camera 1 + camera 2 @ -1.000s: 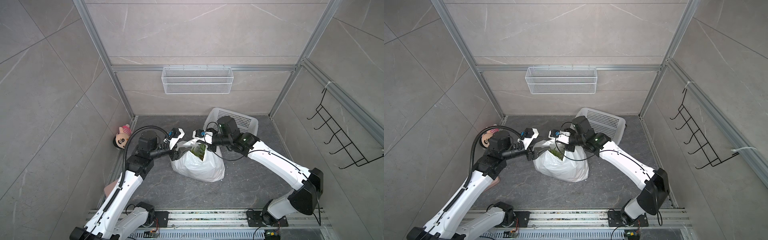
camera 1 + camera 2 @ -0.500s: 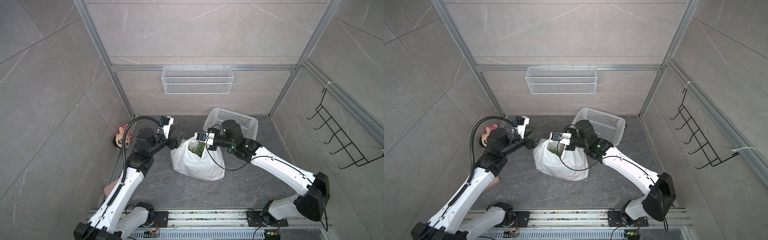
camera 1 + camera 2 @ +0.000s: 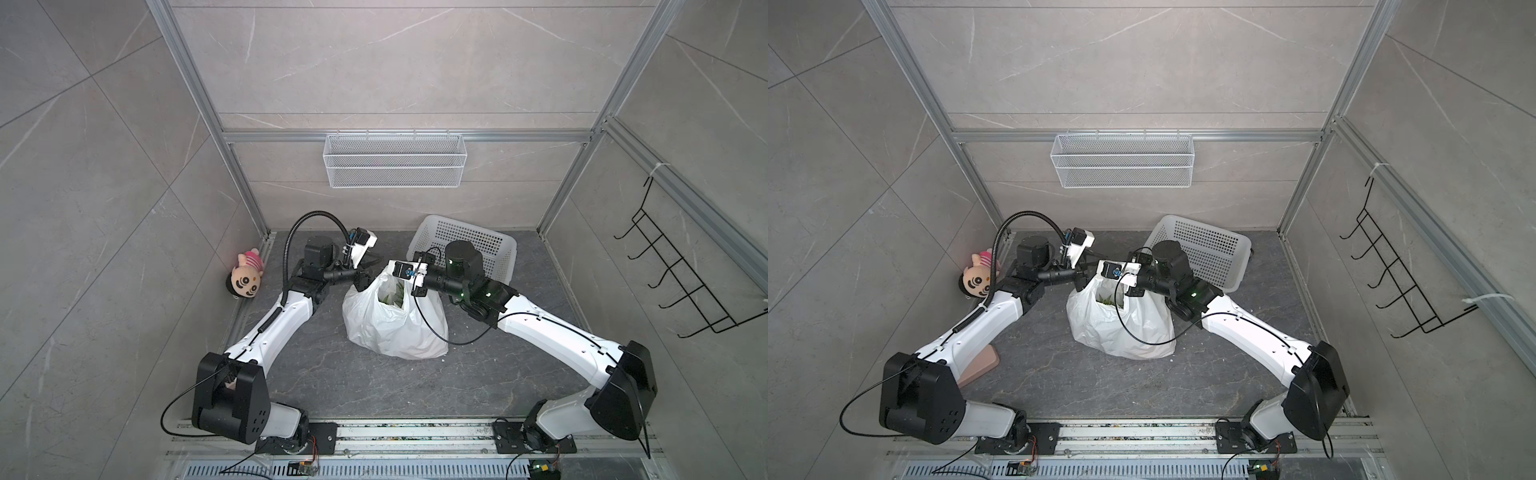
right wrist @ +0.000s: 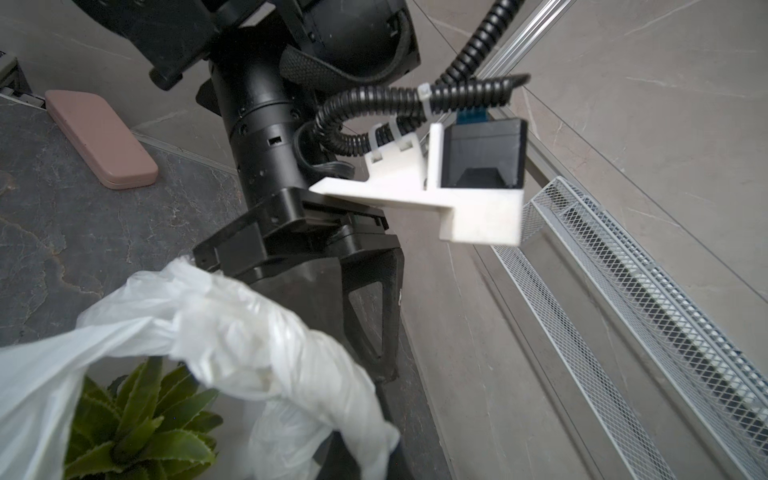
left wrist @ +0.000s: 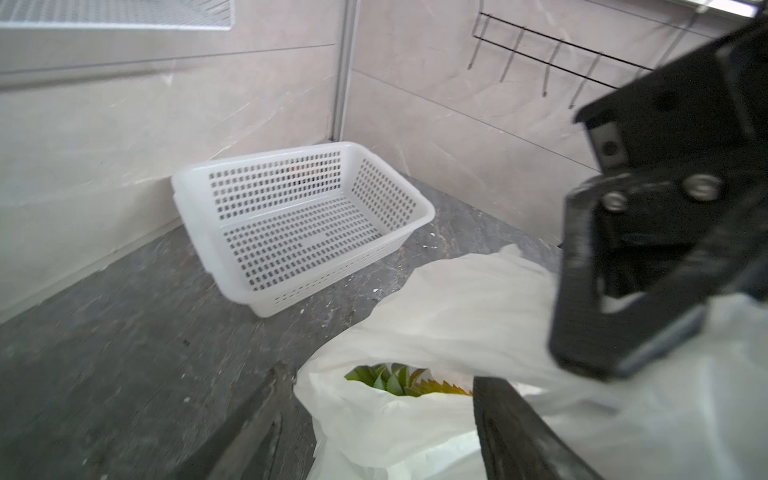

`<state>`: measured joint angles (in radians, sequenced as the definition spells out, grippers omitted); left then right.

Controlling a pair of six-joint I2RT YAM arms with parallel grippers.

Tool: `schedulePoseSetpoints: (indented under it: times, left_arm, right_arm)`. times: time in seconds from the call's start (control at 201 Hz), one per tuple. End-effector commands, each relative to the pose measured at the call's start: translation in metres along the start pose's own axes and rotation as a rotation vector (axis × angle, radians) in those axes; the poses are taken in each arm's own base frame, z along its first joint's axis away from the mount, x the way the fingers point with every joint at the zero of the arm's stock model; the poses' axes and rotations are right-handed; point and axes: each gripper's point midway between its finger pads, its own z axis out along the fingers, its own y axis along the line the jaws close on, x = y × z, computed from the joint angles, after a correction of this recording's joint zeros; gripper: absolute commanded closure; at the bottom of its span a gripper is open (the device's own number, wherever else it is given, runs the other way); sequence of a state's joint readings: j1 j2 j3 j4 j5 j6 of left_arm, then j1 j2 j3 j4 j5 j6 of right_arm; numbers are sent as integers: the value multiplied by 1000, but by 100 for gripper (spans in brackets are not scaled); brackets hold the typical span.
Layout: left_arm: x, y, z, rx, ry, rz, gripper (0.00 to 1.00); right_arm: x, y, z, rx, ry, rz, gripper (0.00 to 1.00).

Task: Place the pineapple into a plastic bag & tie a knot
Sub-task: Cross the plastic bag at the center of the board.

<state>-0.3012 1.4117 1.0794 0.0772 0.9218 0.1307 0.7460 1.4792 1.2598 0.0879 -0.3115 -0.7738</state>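
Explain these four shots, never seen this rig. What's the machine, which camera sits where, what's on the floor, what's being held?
Two white robot arms, left and right, stand on a rail at the front. Both top views come from one two-eyed camera overhead, so they look nearly alike. The other two pictures come from a camera on each arm's wrist. On the grey floor are a white plastic bag with a pineapple inside, leaves showing, a white basket behind it, a plush toy by the wall and a pinkish case. The right end effector is shut on a bag handle. The left end effector stands open at the bag's mouth.
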Motion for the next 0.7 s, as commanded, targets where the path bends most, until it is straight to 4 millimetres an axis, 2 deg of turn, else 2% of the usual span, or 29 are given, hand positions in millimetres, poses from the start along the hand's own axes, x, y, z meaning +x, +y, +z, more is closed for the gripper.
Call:
schedulePoseSetpoints:
  times: [0.0,0.344,0.553,0.692]
  left_arm:
    - [-15,-27,-3,160,-70,135,31]
    - [-10,-36,-5,209,-75,122,39]
    - [-27,-31,-9,174,-155,66,40]
    - [-26,-28,-9,173,-182,-8,39]
  right_arm:
    - [-11,-7,6,19,-63,24,100]
    - [-3,-11,6,33,-66,85,100]
    - [3,-11,6,44,-44,105,100]
    - [6,-11,7,54,-41,135,100]
